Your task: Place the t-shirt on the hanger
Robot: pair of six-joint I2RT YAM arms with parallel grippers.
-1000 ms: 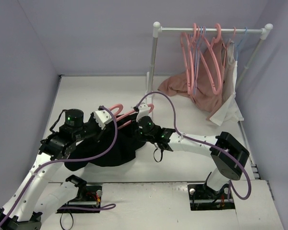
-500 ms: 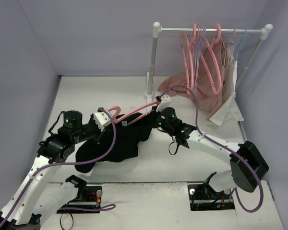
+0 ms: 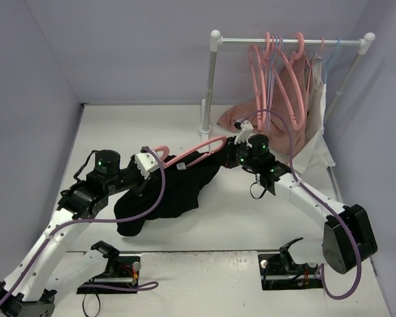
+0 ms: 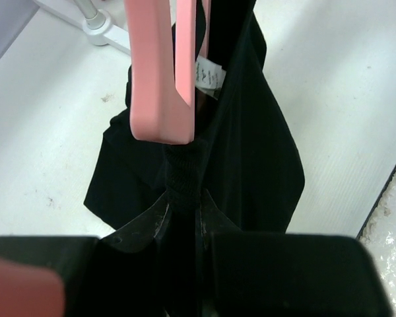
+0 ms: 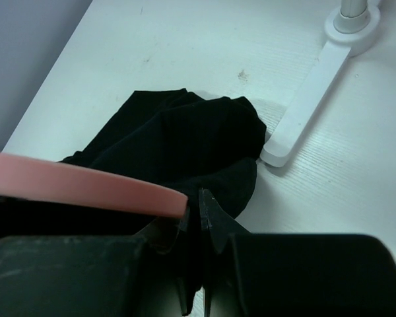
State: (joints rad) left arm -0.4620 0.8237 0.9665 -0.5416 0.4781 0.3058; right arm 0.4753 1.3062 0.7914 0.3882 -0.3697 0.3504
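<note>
Top external view shows the black t-shirt stretched between the two arms. Its upper edge is lifted and its lower part lies on the white desk. The pink hanger runs along this upper edge, with its hook close to the left gripper and its other end close to the right gripper. From above I cannot tell how much of the hanger is inside the shirt.

On the left wrist view, the left gripper is pinched on a ribbed bunch of the black fabric. The hanger passes just above the fingers, and a small white label sits beside it. Below, the shirt hangs down to the desk.

On the right wrist view, the right gripper is pressed together on a thin fold of the t-shirt (only a dark line is seen between the fingers). One arm of the hanger ends just beside these fingers. The white foot of the rack lies on the desk, very near the far edge of the shirt.

At the far right of the desk stands the rack, and on its rail hang other pink hangers, a dusty-pink garment and a white garment.
</note>
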